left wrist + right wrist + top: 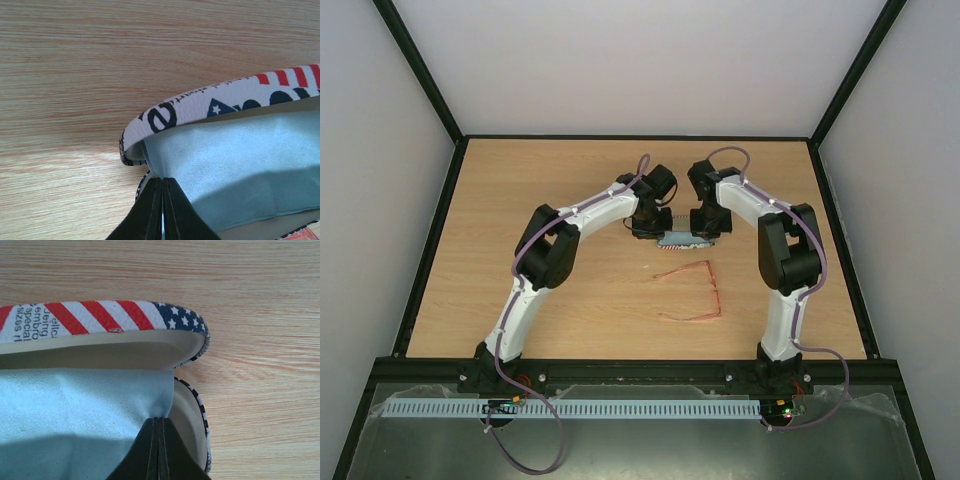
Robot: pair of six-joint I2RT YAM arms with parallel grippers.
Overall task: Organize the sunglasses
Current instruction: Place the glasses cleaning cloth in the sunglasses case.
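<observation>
Sunglasses: the thin reddish-orange wire-frame sunglasses (714, 290) lay unfolded on the wooden table (520, 190), near the case on its arm-base side, not touching it.
Case: the oval flag-patterned case (682, 240) stood open, a light blue cloth (235, 150) inside.
Left gripper (162, 182): clenched on the cloth's edge at the case's left end.
Right gripper (159, 421): clenched on the cloth at the case's right end.

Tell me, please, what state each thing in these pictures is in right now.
sunglasses: arms unfolded, lying flat on the table, not held.
case: open, lid raised.
cloth: lying inside the case, pinched at both ends.
left gripper: shut on the cloth.
right gripper: shut on the cloth.
</observation>
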